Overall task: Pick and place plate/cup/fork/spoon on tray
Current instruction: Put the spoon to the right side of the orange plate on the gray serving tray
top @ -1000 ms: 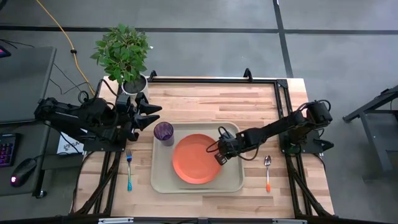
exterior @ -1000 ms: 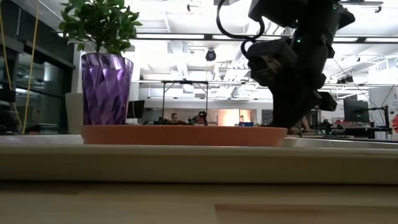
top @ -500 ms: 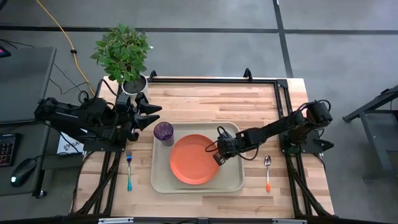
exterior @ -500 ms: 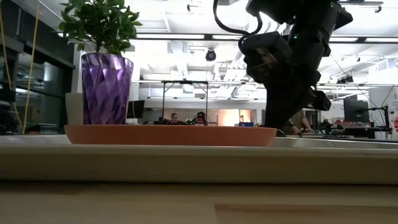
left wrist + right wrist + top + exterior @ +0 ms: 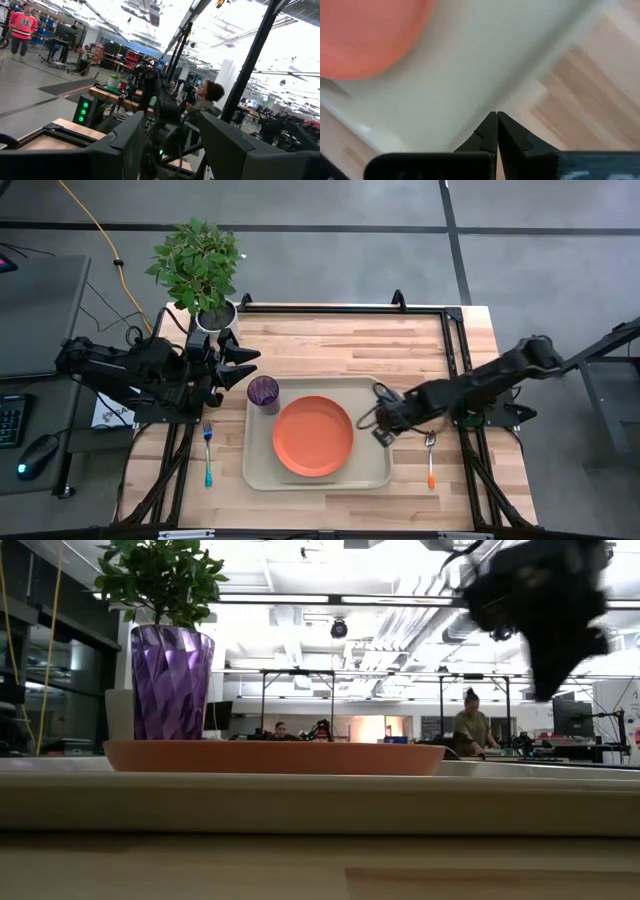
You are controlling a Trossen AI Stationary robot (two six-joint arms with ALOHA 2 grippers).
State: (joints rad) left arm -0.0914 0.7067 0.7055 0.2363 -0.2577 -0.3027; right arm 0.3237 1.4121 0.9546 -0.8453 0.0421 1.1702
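The orange plate (image 5: 313,436) lies flat on the beige tray (image 5: 372,470), and the purple cup (image 5: 263,392) stands upright on the tray's far left corner. The fork (image 5: 207,455) lies on the table left of the tray, and the spoon (image 5: 430,455) lies on the table right of it. My right gripper (image 5: 384,430) is shut and empty above the tray's right rim, clear of the plate. In the right wrist view its shut tips (image 5: 496,118) point at the tray (image 5: 470,75), with the plate (image 5: 365,35) beyond. My left gripper (image 5: 240,365) waits open at the table's left side.
A potted plant (image 5: 200,270) stands at the table's far left corner. A black frame (image 5: 450,340) runs along the table's far and right edges. In the low view the plate (image 5: 275,757) and cup (image 5: 172,682) show above the tray's rim (image 5: 320,802). A person (image 5: 470,730) stands in the room behind.
The plate has slid a little toward the table's left on the tray. My right gripper, which was at the plate's right rim, has then drawn back toward the table's right edge and risen, ending over the tray's right rim.
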